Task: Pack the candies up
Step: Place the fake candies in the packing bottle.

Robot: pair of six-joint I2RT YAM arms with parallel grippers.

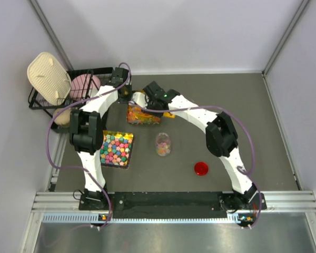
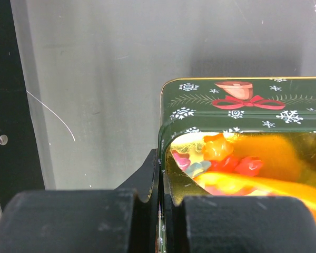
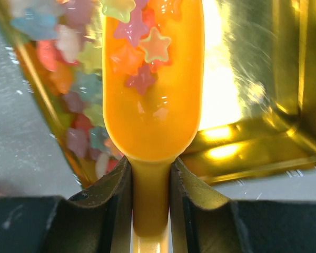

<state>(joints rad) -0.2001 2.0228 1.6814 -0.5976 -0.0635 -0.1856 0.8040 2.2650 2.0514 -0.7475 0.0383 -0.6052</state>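
Top view: the clear plastic jar (image 1: 163,144) at centre looks only part-filled. Most small star-shaped candies (image 1: 142,117) lie in the gold-lined tin (image 1: 128,113) just above it and another at lower left, and the red round lid (image 1: 201,168) sits apart at lower right, so packing seems early.

Left wrist view: the left gripper (image 2: 160,182) pinches the tin's glossy green, snowflake-printed wall.

Right wrist view: the right gripper (image 3: 150,179) is clamped on the smooth orange plastic scoop (image 3: 152,105), which is loaded with translucent stars over the mirror-bright tin floor.
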